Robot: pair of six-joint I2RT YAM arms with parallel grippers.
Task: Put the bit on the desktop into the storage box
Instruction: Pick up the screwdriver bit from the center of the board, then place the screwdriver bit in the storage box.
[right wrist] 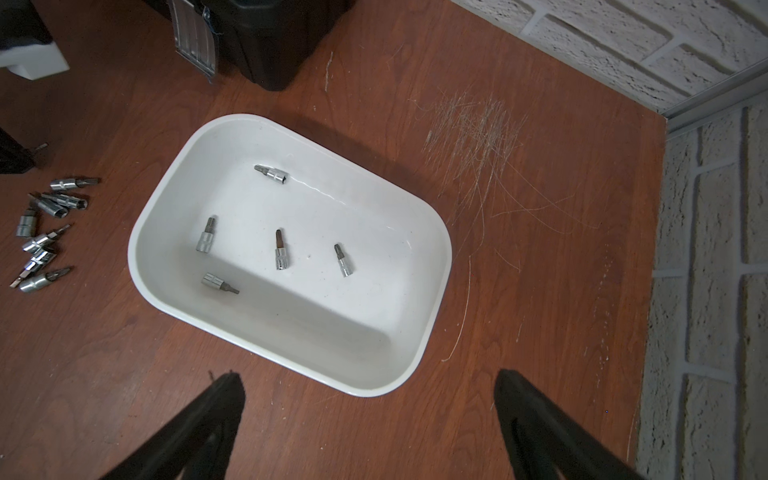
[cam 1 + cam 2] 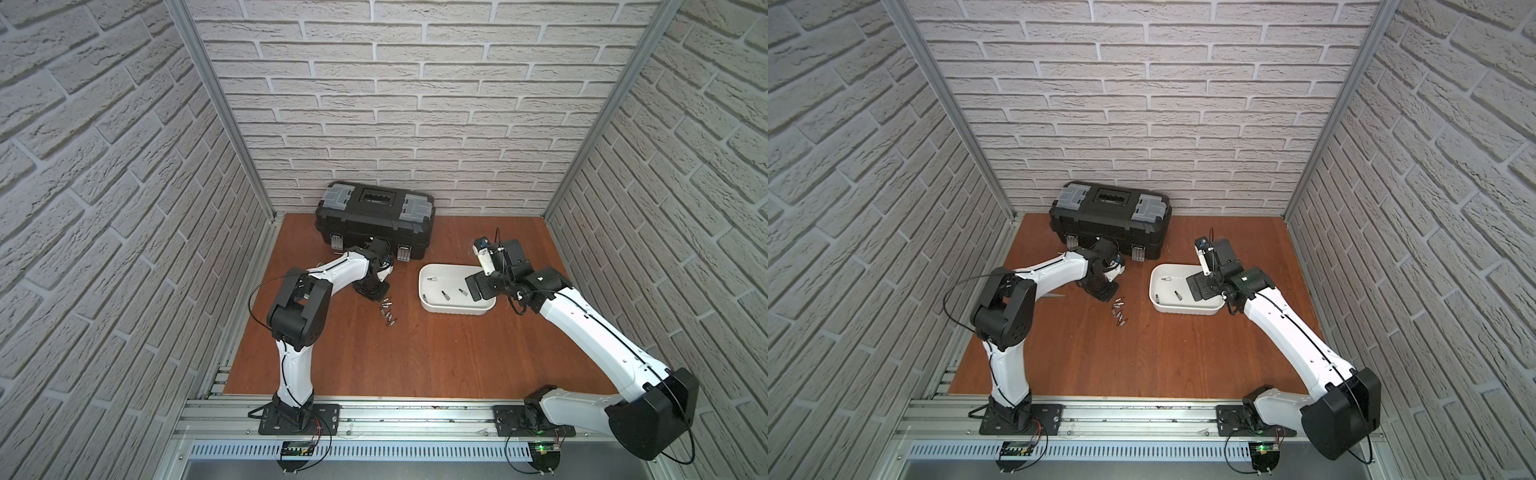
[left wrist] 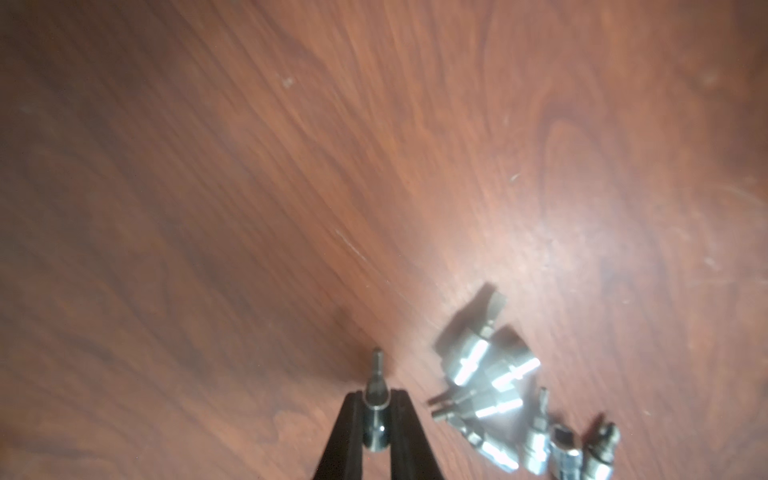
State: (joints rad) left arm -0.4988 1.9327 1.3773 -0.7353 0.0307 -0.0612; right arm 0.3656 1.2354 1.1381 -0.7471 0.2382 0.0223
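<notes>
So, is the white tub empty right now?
No, five bits lie inside the white tub.

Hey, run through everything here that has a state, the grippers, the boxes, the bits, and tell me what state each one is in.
left gripper: shut on a bit.
right gripper: open, empty.
storage box: open-topped, holding five bits.
loose bits: lying clustered on the desktop.
toolbox: lid closed.

Lab cell: brick-print panels, aluminium rail
</notes>
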